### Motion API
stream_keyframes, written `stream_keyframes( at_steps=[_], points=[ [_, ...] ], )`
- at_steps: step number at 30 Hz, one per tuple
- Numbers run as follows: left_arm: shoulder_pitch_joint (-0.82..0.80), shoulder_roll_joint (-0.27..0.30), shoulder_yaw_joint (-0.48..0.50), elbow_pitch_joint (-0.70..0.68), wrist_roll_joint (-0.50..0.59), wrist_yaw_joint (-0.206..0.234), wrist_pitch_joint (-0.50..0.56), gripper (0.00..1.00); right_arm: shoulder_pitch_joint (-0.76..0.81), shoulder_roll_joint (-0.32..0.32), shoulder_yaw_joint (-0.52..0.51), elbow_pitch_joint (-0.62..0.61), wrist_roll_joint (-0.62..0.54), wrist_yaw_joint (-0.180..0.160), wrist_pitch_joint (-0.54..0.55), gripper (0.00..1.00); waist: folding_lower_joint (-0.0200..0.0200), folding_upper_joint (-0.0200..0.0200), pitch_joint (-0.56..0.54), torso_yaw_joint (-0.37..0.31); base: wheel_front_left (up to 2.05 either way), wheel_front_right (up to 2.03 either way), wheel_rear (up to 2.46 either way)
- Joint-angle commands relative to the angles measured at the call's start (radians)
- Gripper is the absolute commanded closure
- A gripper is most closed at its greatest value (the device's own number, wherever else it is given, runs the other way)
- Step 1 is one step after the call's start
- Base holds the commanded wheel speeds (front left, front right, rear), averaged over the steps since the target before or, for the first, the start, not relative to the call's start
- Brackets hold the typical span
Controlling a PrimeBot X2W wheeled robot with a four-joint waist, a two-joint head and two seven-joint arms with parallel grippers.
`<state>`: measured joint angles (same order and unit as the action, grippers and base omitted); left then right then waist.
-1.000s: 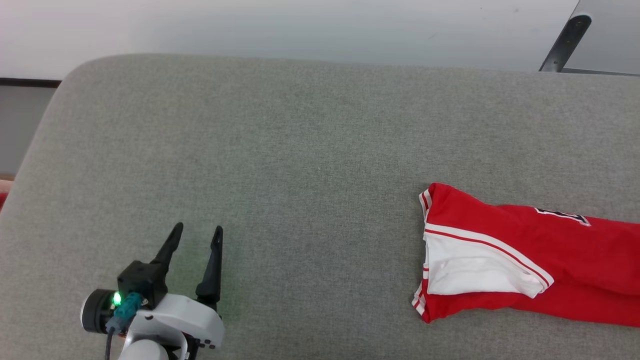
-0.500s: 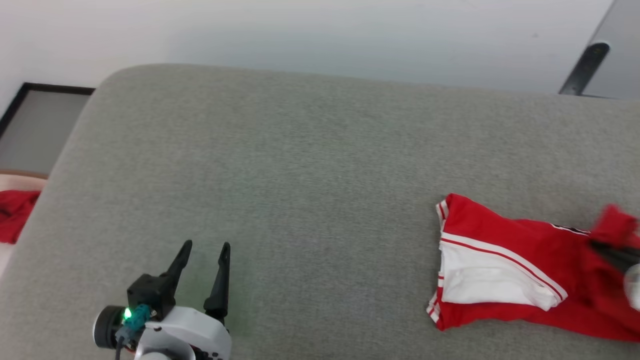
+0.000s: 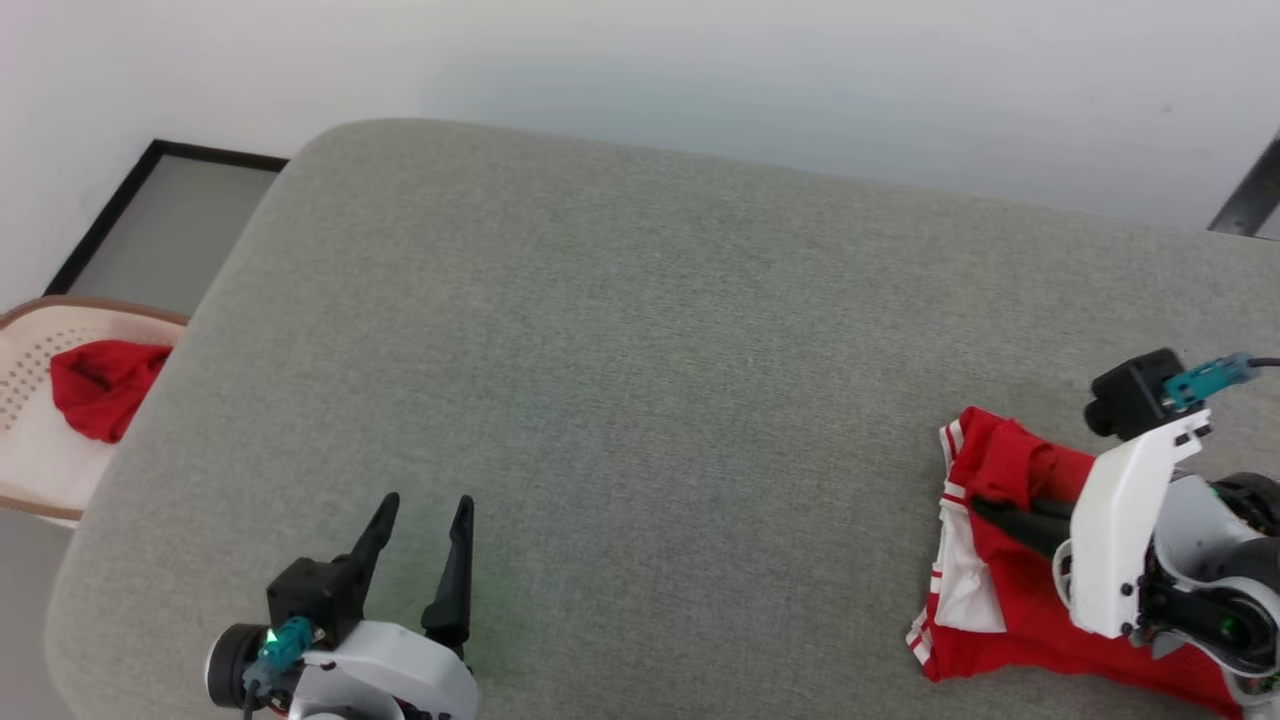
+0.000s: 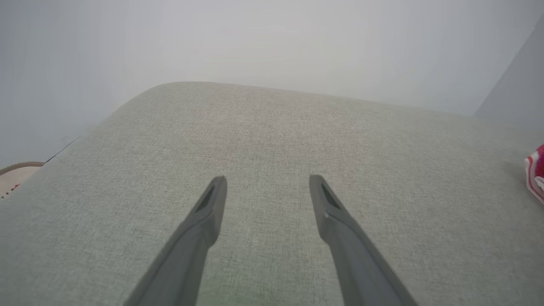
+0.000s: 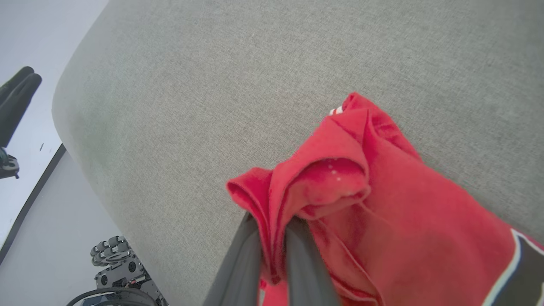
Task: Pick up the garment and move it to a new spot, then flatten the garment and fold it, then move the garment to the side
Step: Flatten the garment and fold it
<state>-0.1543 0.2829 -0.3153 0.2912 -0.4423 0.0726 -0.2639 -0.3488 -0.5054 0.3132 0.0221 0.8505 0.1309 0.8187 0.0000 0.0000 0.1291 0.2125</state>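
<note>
Leftmost in the head view, at about nine o'clock, a pale perforated basket with a brown rim (image 3: 28, 312) holds a crumpled plain red cloth (image 3: 98, 388). Beside it begins the broad grey cushion (image 3: 640, 380), a coarse woven fabric with a softly rounded corner.

At seven o'clock the left gripper (image 3: 428, 500) hovers low over the bare weave. Its two long dark tapered fingers are spread wide and have hold of nothing; the left wrist view shows the same parted fingers (image 4: 267, 180) with grey cloth between them.

At four o'clock, on the cushion's right end, lies the soft bright-red garment with white panels and thin red-and-white striped trim (image 3: 1020, 625). It is bunched and partly folded over itself, and its striped hem faces nine o'clock. A sliver of that hem shows at three o'clock in the left wrist view (image 4: 536, 173).

The right gripper (image 3: 985, 508), on a glossy white wrist, points toward nine o'clock. Its fingers are pinched together on a raised fold of the red fabric. In the right wrist view the fold (image 5: 323, 182) puckers and drapes over the closed fingers (image 5: 274, 231), while the rest of the garment lies on the cushion toward four o'clock.
</note>
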Motion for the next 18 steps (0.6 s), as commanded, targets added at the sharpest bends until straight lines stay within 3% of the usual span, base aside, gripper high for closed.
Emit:
stream_keyframes(
  at_steps=[1, 2, 3, 4, 5, 6, 18],
  points=[
    [0.008, -0.005, 0.005, 0.002, 0.006, -0.003, 0.0, 0.0, -0.012, 0.003, 0.009, 0.01, -0.001, 0.0, -0.01, 1.0, 0.0, 0.0, -0.001, 0.007, 0.0, 0.0, 0.0],
    [0.009, -0.007, 0.008, 0.003, 0.006, -0.005, 0.0, 0.0, -0.015, 0.002, 0.016, 0.016, -0.001, 0.0, -0.015, 1.0, 0.0, 0.0, -0.001, 0.007, 0.0, 0.0, 0.0],
    [0.011, -0.009, 0.011, 0.004, 0.009, -0.007, 0.0, 0.0, -0.018, 0.002, 0.025, 0.023, 0.0, 0.0, -0.021, 0.71, 0.0, 0.0, -0.002, 0.007, 0.0, 0.0, 0.0],
    [0.013, -0.009, 0.016, 0.004, 0.011, -0.008, 0.0, 0.0, -0.021, 0.003, 0.029, 0.031, 0.003, 0.0, -0.028, 0.51, 0.0, 0.0, -0.004, 0.004, 0.0, 0.0, 0.0],
    [0.018, -0.01, 0.019, 0.005, 0.011, -0.007, 0.0, 0.0, -0.024, 0.007, 0.032, 0.037, 0.008, 0.0, -0.032, 0.08, 0.0, 0.0, -0.005, -0.001, 0.0, 0.0, 0.0],
    [0.019, -0.012, 0.021, 0.007, 0.013, -0.008, 0.0, 0.0, -0.027, 0.008, 0.034, 0.041, 0.01, 0.0, -0.039, 0.0, 0.0, 0.0, -0.007, -0.006, 0.0, 0.0, 0.0],
    [-0.003, -0.019, 0.035, 0.029, 0.023, -0.034, 0.0, 0.0, -0.037, -0.018, 0.007, 0.078, 0.007, 0.0, -0.153, 0.0, 0.0, 0.0, -0.039, -0.123, 0.0, 0.0, 0.0]
  ],
)
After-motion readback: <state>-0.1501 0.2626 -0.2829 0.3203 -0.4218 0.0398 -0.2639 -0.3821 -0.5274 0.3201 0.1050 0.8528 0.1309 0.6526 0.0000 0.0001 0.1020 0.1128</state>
